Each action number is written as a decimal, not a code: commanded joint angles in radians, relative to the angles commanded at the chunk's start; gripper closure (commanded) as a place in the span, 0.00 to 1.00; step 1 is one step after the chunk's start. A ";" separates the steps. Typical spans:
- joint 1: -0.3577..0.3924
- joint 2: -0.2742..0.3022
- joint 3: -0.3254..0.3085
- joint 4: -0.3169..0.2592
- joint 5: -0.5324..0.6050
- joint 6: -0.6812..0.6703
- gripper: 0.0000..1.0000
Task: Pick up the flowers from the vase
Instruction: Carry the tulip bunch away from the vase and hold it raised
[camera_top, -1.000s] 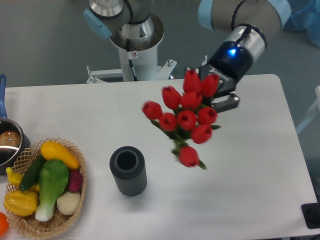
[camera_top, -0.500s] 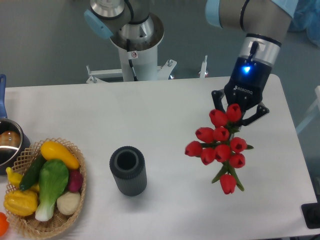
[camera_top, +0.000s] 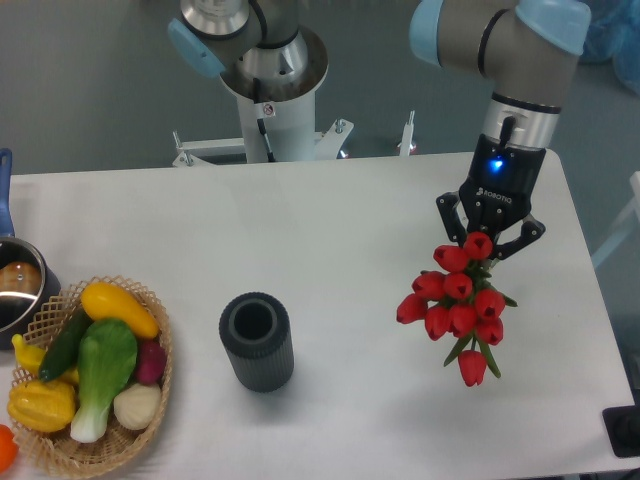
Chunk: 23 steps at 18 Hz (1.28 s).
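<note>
Red tulip flowers (camera_top: 458, 305) are seen clamped between the fingers (camera_top: 450, 212) of the gripper (camera_top: 489, 236) in the single fixed camera view, the bunch held over the right part of the white desk (camera_top: 350, 210), with buds and green stems pointing down toward the near edge. The dark grey ribbed vase (camera_top: 257, 341) is seen standing upright and empty on the desk, well apart to the left of the flowers. At the left edge, a wicker basket (camera_top: 150, 400) filled with vegetables (camera_top: 98, 360) is placed, with a metal pot (camera_top: 20, 285) just behind it.
</note>
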 joint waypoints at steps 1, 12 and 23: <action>0.000 -0.006 0.005 -0.002 0.006 -0.002 1.00; -0.060 -0.040 0.075 -0.051 0.287 -0.029 1.00; -0.143 -0.087 0.126 -0.126 0.509 -0.026 1.00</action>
